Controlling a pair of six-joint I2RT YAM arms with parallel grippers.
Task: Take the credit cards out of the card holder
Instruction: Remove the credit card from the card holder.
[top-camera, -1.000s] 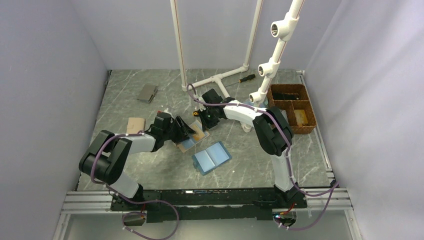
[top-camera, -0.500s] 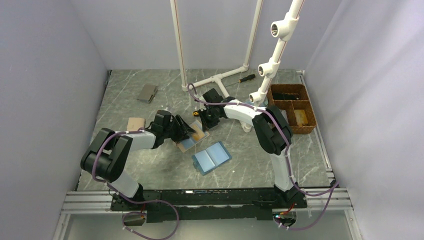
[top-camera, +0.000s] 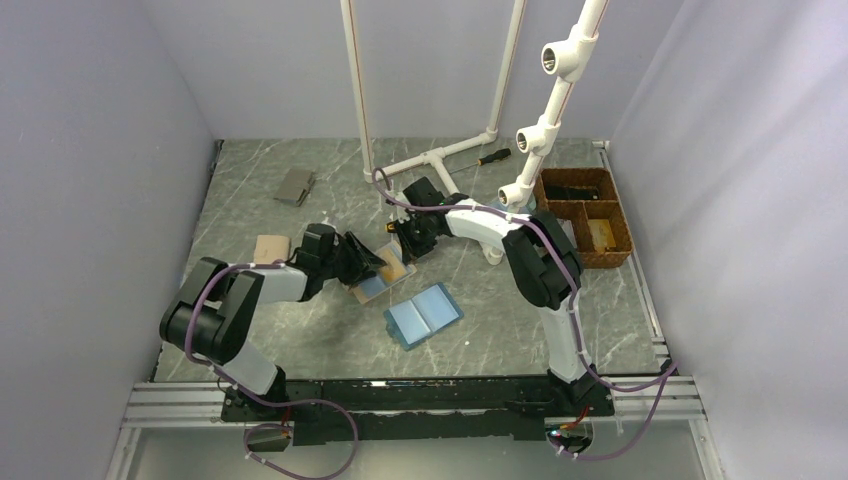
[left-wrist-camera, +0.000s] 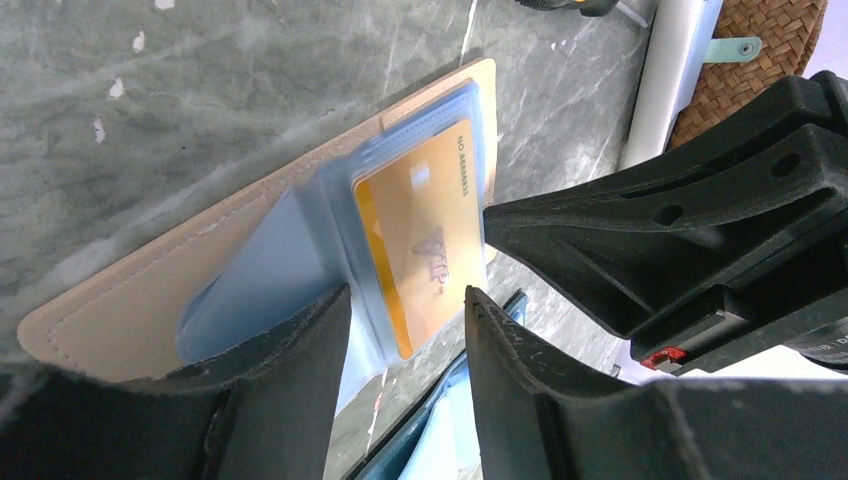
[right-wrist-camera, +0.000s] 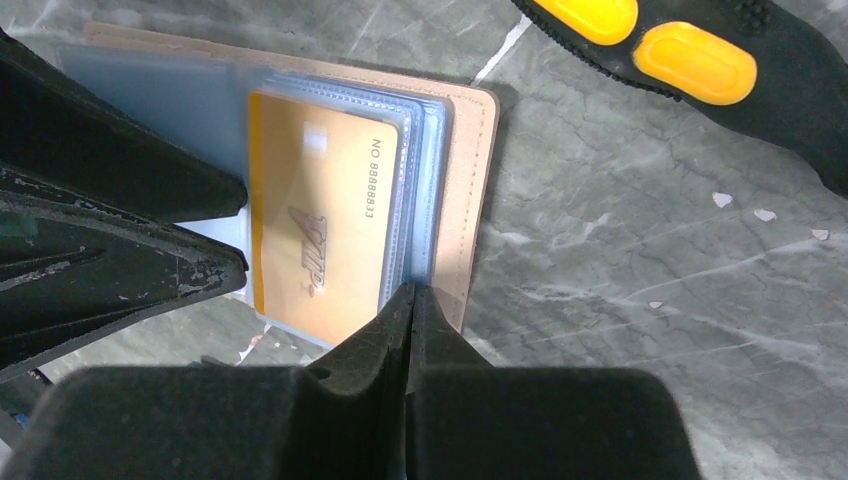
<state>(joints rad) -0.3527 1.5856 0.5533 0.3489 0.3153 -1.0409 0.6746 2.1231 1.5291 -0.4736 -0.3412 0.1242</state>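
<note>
Your top view is lit softly and evenly from above, with only pale shadows on the table. In your left wrist view the near end of the card holder smears out of focus; your right wrist view shows the gold card crisp.

blue wallet just beside card holder

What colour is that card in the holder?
The card is golden orange with a VIP logo; clearest in the right wrist view.
</note>
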